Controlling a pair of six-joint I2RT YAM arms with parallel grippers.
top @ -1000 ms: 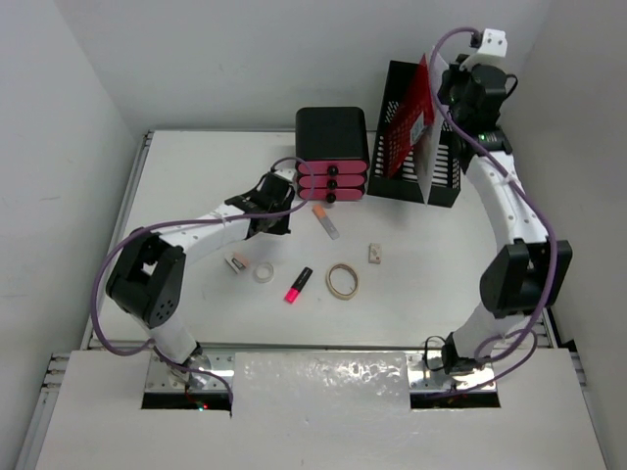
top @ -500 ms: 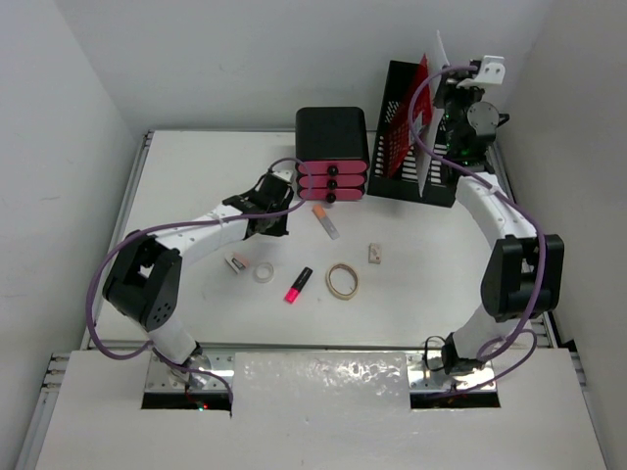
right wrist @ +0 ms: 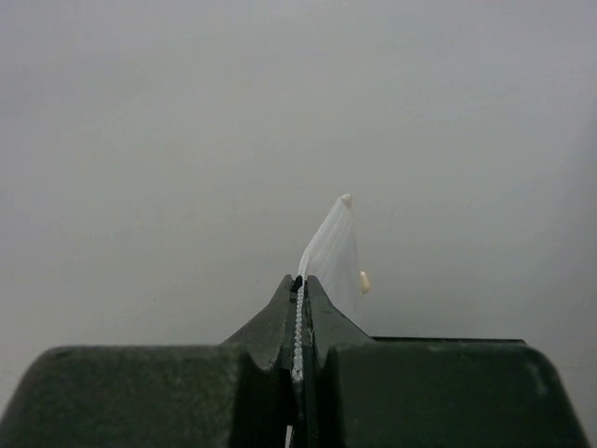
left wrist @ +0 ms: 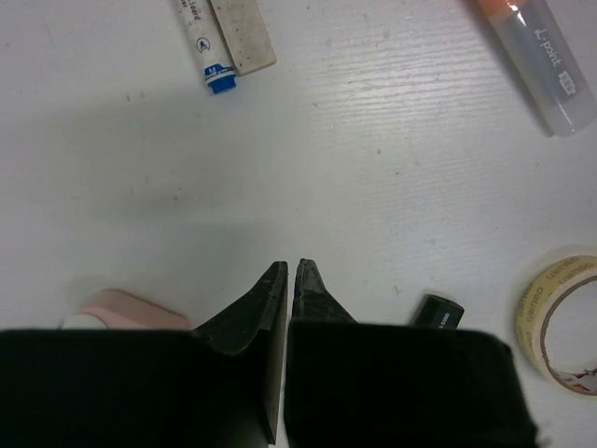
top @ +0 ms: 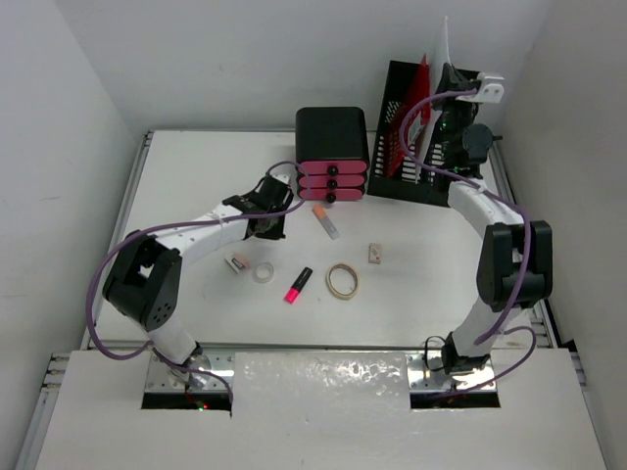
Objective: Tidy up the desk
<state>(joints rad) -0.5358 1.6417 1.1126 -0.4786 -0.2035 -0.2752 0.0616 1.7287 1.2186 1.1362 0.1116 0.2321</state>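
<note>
The desk [top: 196,176] is a white tabletop with loose stationery in its middle. My left gripper [top: 277,219] hovers low over it in front of the drawers. In the left wrist view it [left wrist: 291,272] is shut with nothing between its fingers. My right gripper [top: 448,86] is raised at the back right, above the black mesh file rack [top: 423,181]. It [right wrist: 300,281] is shut on the edge of a thin white folder, which stands upright as a pale sliver [top: 446,44] over the rack. A red folder [top: 419,98] stands in the rack.
A black unit with pink drawers [top: 332,157] stands at the back centre. On the desk lie an orange-capped marker [top: 325,220], a pink highlighter [top: 298,284], two tape rolls [top: 263,271], an eraser [top: 235,262] and a small clip [top: 375,254].
My right wrist has turned and tipped the white folder from a slant beside the rack to upright above it. The left arm has not moved.
</note>
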